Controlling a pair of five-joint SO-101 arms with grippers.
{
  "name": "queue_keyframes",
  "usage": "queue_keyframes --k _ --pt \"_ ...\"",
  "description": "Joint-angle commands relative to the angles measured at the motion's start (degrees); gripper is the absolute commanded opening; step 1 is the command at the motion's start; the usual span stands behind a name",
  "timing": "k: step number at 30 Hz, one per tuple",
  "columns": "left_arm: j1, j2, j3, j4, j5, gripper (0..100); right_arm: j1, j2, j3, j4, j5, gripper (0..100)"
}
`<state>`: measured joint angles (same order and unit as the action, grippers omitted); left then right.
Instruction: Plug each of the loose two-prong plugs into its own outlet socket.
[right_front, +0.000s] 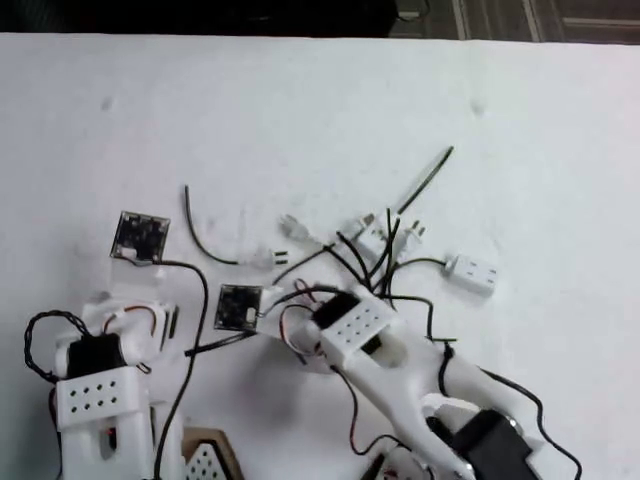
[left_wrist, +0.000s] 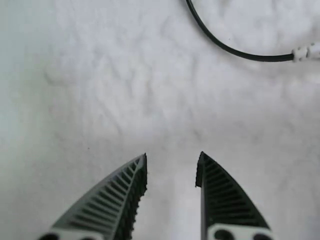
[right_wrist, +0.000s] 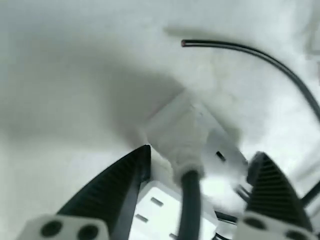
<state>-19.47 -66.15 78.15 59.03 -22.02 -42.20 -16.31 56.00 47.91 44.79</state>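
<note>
The right end effector (right_wrist: 202, 154) stood with its fingers apart, one on each side of a white plug (right_wrist: 186, 131) and its black cord (right_wrist: 189, 200). The plug sat against a white outlet (right_wrist: 150, 206) whose slots faced the camera. I could not tell whether the prongs were fully seated, nor whether either pad touched the plug. I judged this straddling stance to be a setup for a grasp or a press, since it centred the plug between the fingers.

This group lay near the front centre of the tabletop (right_front: 300, 110), under the right arm, nearer than a tangle (right_front: 385, 262) of black cords. A second outlet (right_front: 472, 272) lay just right of the tangle, sockets up, with no plug in it that I could see. Lying clear of the tangle, it looked easy for a plug to reach.

The left end effector (left_wrist: 171, 167) hung above bare tabletop at the near left, fingers apart and holding nothing. A loose plug (right_front: 262, 258) lay beyond it toward the centre, its cord curving far and left. Another loose plug (right_front: 294, 229) lay just beyond that one. I judged the left arm placed to take the nearer of the two. The two dark boards (right_front: 140, 236) were wrist camera boards, one on each arm.
</note>
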Motion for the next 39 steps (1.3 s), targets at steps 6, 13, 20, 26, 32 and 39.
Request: queue_keyframes --k 6,13,20,26,32,39 --pt "-0.48 -0.75 -0.26 -0.62 -0.79 17 0.75 -0.57 -6.07 0.13 -0.26 3.6" --pt "-0.4 -0.75 -0.18 -0.62 -0.79 17 1.98 -10.59 -6.33 0.13 -0.26 1.8" --pt "-0.31 -0.75 -0.18 -0.62 -0.79 17 10.59 -12.79 -12.13 -0.22 -0.62 1.8" --pt "-0.22 -0.84 0.44 -0.97 -0.79 17 14.37 -12.53 -19.34 -1.27 -0.26 1.8" --pt "-0.13 -0.84 0.44 -0.97 -0.79 17 16.92 -1.8 -25.32 -10.24 -0.26 1.8" --pt "-0.13 -0.84 0.53 -0.97 -0.79 17 17.8 11.82 -36.84 -13.76 -0.26 1.8"
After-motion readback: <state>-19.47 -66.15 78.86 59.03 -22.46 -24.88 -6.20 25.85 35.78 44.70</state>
